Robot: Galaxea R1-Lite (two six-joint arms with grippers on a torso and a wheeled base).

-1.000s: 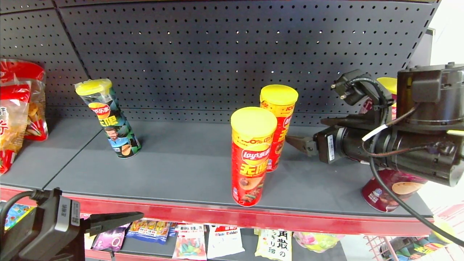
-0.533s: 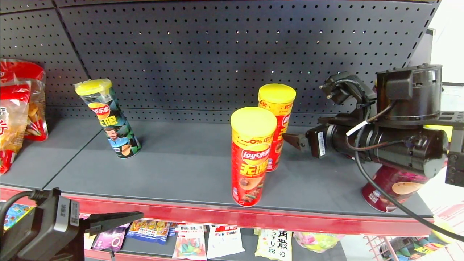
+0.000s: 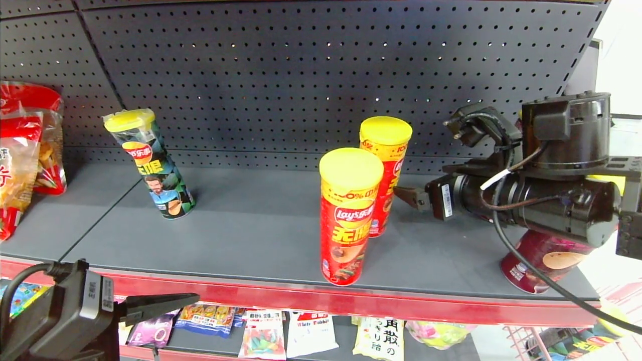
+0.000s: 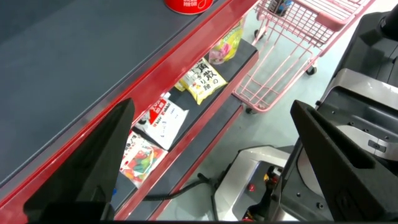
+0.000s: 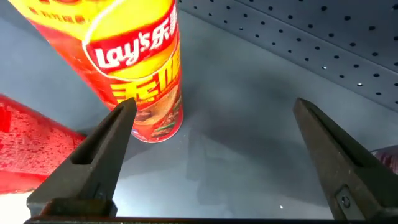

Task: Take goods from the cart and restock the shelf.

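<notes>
Two red chip cans with yellow lids stand mid-shelf, the front can near the shelf's red edge and the back can behind it. My right gripper is open just right of the back can at mid height, holding nothing. A maroon can leans at the shelf's right end, under my right arm. A green can leans at the left. My left gripper is open and empty below the shelf edge at the lower left. The pink cart stands on the floor to the right.
Red snack bags crowd the shelf's left end. Small packets lie on the lower shelf. The perforated back panel closes the rear. Bare shelf surface lies between the green can and the red cans.
My right arm has shifted a little to the left, its open gripper staying beside the back red can. The left arm has stayed in place.
</notes>
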